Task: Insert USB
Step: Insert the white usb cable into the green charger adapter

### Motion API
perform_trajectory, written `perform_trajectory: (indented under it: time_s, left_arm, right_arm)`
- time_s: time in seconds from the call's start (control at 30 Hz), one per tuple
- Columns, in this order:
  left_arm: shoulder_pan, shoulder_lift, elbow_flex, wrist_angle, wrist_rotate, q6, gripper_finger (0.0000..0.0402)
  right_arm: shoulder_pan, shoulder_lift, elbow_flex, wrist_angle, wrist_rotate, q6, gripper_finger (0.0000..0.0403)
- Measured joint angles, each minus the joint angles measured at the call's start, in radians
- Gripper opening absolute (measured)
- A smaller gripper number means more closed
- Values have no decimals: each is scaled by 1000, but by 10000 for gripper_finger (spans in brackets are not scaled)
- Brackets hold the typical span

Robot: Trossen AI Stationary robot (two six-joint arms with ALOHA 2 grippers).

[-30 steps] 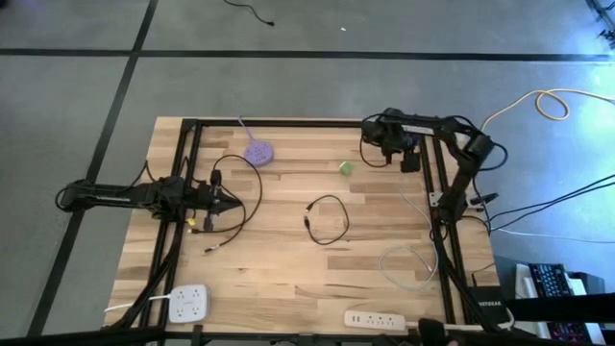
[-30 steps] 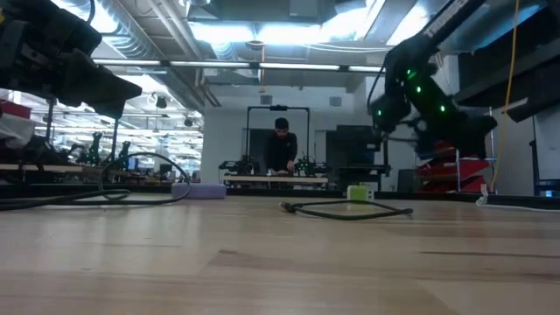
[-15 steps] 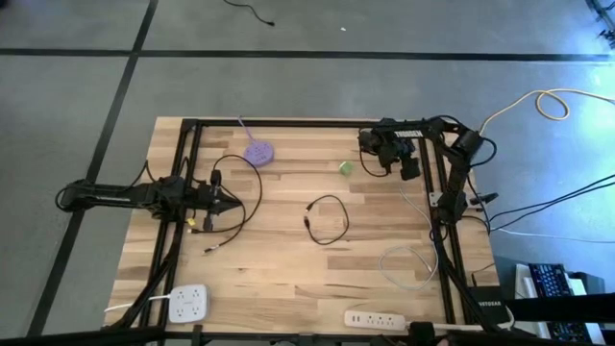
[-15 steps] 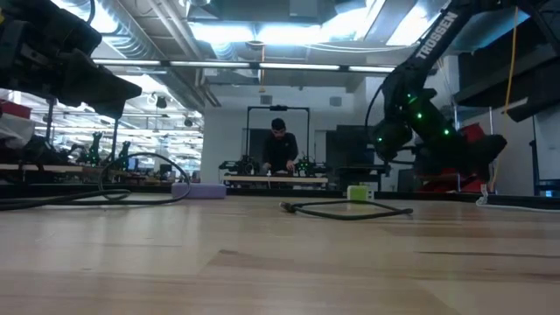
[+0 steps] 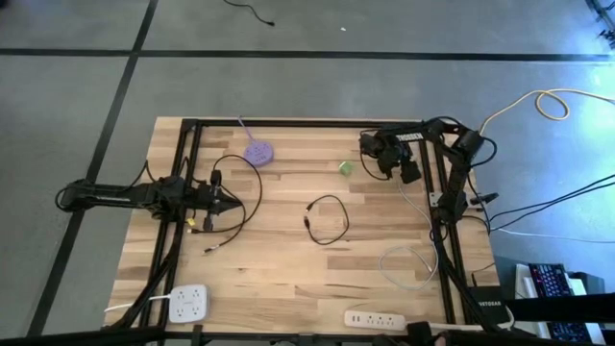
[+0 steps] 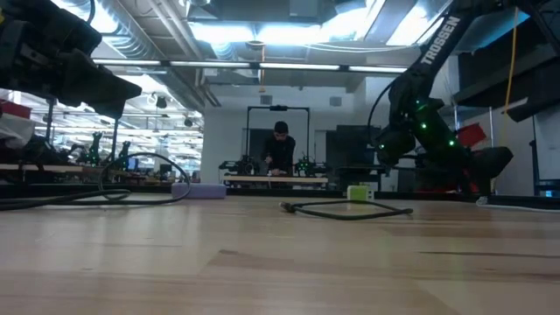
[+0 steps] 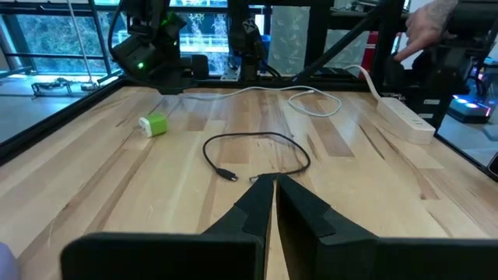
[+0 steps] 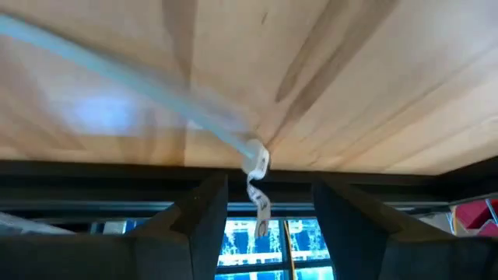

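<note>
Left end effector [image 5: 233, 203] was kept fully closed, empty, at the tabletop's [image 5: 288, 259] left side. Right end effector [image 8: 264, 204] was parted, empty, over the white cable's [image 8: 255, 162] plug at the far right.

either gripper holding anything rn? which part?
Nothing held. Left gripper is shut on nothing; right gripper is open, with the white cable's plug end beyond its fingers, ungripped.

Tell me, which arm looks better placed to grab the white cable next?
The right one, probably. Its hand is open with the white cable's plug just ahead of its fingers. The left hand is shut, far across the table.
</note>
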Motion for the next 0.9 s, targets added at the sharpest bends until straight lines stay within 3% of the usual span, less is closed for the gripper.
perform_trajectory:
  time_s: [0.77, 0.9]
  left_arm:
    - [0, 0, 0, 0, 0, 0, 5]
    - [0, 0, 0, 0, 0, 0, 5]
  right_arm:
    - [-55, 49, 2, 64, -17, -7, 169]
    - [-53, 50, 2, 61, -8, -7, 147]
